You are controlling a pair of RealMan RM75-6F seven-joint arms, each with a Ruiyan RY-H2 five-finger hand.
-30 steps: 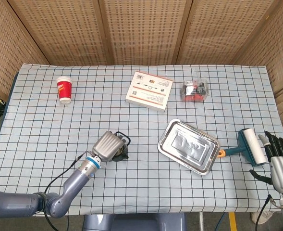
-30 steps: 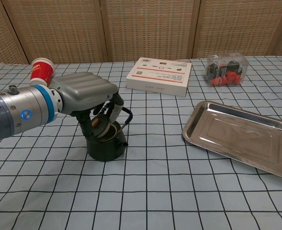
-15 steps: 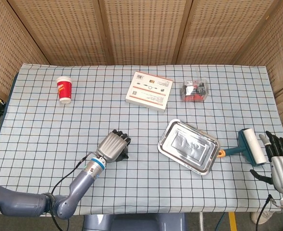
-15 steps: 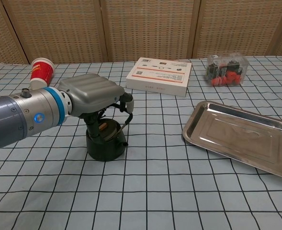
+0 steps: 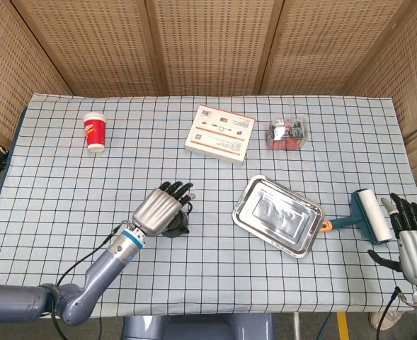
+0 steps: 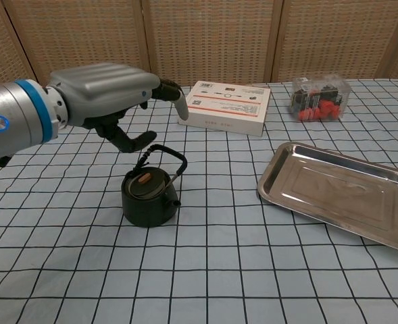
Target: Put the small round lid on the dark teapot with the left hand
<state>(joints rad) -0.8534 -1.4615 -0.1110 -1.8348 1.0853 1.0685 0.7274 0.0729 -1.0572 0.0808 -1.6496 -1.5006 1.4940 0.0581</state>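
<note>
Lid point(image 6: 143, 180) looks seated on teapot point(image 6: 148, 199); left hand point(image 6: 111, 98) empty, fingers spread, above it; only retreat left

Checked-cloth table point(image 5: 52, 205): teapot point(image 6: 149, 197), red cup point(image 5: 95, 132), white box point(image 5: 220, 133), clear container point(image 5: 287, 134), steel tray point(image 5: 277, 214), lint roller point(image 5: 367, 217).

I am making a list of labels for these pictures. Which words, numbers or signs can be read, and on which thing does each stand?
None can be read.
White flat cardboard box: barcode and small print, too small to read.
Red and white paper cup: yellow mark, blurred.
Clear plastic box of red pieces: no readable label.
</note>
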